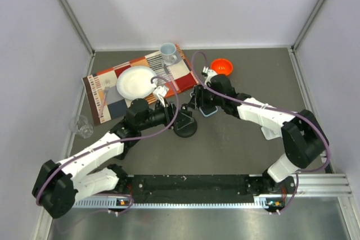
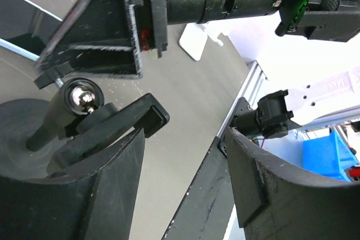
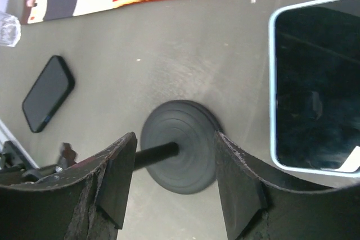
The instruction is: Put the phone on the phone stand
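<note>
The phone stand (image 1: 185, 126) is black, with a round base (image 3: 179, 149), a rod and a ball joint (image 2: 84, 98), and it stands mid-table. The phone (image 3: 315, 82), dark-screened with a light blue rim, lies flat on the table (image 1: 210, 111) just right of the stand. My left gripper (image 1: 169, 111) sits at the stand's left, open (image 2: 185, 189), with the stand's black arm (image 2: 129, 119) beside its left finger and nothing between the fingers. My right gripper (image 1: 198, 104) hovers over the stand's base, open (image 3: 175, 139) and holding nothing.
A second dark phone-like slab (image 3: 48, 93) lies on the table left of the base. Behind are a patterned placemat (image 1: 180, 74) with a white plate (image 1: 135, 81), fork (image 1: 104, 96) and cup (image 1: 167, 52), an orange bowl (image 1: 221, 66), and a clear glass (image 1: 82, 126) at left.
</note>
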Action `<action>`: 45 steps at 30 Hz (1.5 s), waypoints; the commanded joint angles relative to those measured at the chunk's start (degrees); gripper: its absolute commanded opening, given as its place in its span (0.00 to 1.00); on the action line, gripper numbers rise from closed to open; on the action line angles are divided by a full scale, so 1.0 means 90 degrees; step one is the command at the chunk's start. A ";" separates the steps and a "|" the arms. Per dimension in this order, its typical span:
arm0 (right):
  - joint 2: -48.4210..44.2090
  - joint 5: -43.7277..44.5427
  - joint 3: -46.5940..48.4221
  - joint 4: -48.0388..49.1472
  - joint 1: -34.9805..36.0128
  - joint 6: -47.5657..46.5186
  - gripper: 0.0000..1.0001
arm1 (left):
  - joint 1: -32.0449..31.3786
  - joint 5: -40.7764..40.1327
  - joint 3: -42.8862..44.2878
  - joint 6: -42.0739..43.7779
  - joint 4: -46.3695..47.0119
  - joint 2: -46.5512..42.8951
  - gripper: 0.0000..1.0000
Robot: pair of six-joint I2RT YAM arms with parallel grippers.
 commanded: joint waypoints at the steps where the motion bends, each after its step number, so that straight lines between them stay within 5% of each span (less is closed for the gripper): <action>1: -0.0626 0.0362 -0.0186 -0.0540 -0.0376 -0.0591 0.60 | -0.0026 -0.0416 0.0255 0.0522 -0.0713 -0.0631 0.66; 6: -0.0608 0.0188 -0.0013 -0.1154 -0.0855 -0.1216 0.91 | -0.0016 -0.0545 0.0285 0.0747 -0.1182 -0.1139 0.79; 10: 0.0288 0.0059 0.0757 -0.2180 -0.1207 -0.2006 0.99 | -0.0016 -0.0642 0.0353 0.0825 -0.1494 -0.1500 0.88; 24: 0.2605 0.0919 0.3406 -0.3802 -0.0925 -0.2995 0.99 | 0.0023 -0.1852 0.0226 0.0913 -0.2120 -0.2712 0.99; 37: 0.2997 0.1417 0.3241 -0.3646 -0.0368 -0.2829 0.99 | 0.0023 -0.2019 0.0158 0.0904 -0.2062 -0.2673 0.98; 45: 0.2958 0.1837 0.2938 -0.3403 -0.0348 -0.2683 0.84 | 0.0023 -0.2048 0.0129 0.0874 -0.2081 -0.2683 0.98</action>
